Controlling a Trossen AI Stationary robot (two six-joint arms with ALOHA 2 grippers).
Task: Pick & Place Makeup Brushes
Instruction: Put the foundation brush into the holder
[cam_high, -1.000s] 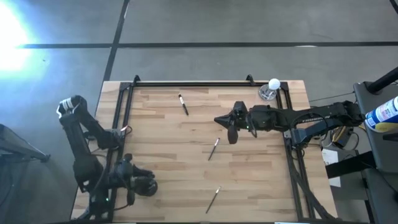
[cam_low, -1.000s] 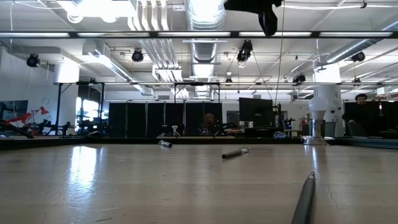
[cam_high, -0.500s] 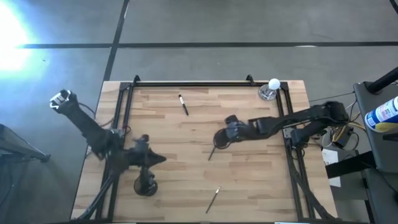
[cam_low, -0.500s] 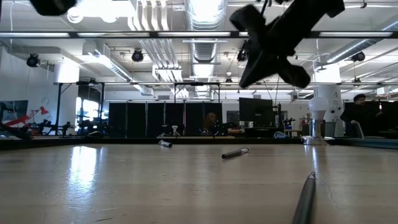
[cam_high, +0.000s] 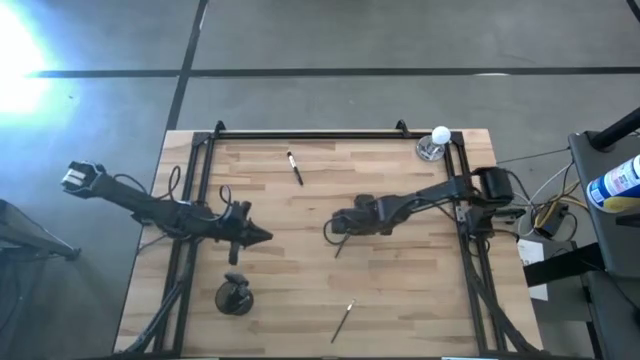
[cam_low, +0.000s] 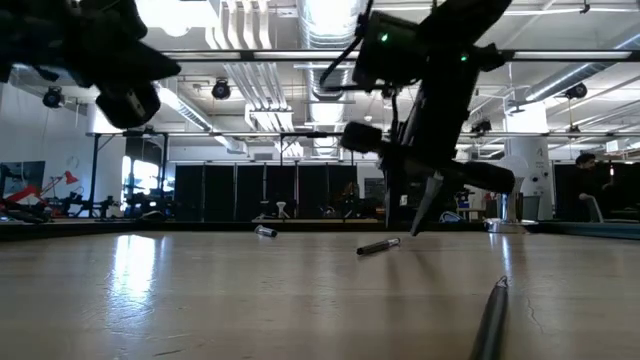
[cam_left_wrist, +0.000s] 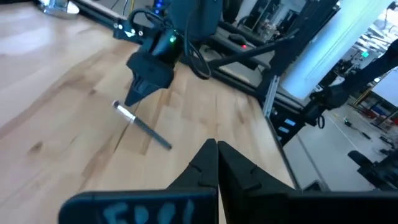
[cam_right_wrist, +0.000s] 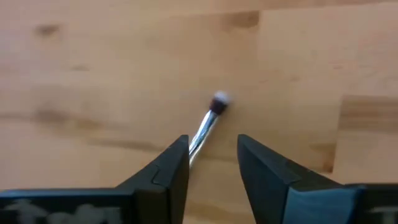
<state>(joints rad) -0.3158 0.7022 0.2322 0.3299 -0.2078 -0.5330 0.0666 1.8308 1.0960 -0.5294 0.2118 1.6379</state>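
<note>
Three makeup brushes lie flat on the wooden table: one toward the far edge (cam_high: 294, 167), one in the middle (cam_high: 341, 241), one by the near edge (cam_high: 343, 318). My right gripper (cam_high: 328, 228) hangs open just over the middle brush (cam_right_wrist: 208, 127), pointing down, a finger on either side of its handle without touching it; the brush's pale tip (cam_right_wrist: 219, 101) shows beyond them. My left gripper (cam_high: 258, 237) is shut with nothing in it, left of centre and raised (cam_low: 130, 100). It points at the right gripper (cam_left_wrist: 151, 73) and the middle brush (cam_left_wrist: 142, 124).
A dark round cup (cam_high: 234, 297) stands near the table's near left corner. A white ball on a clear stand (cam_high: 438, 140) sits at the far right corner. A black frame (cam_high: 300, 133) runs along the far and side edges. The rest of the tabletop is bare wood.
My right gripper has come down toward the table's left and near edges onto the middle brush and has opened. My left gripper has left the cup, sinking a little and going toward the far edge and the table's middle. The brushes and the cup have stayed put.
</note>
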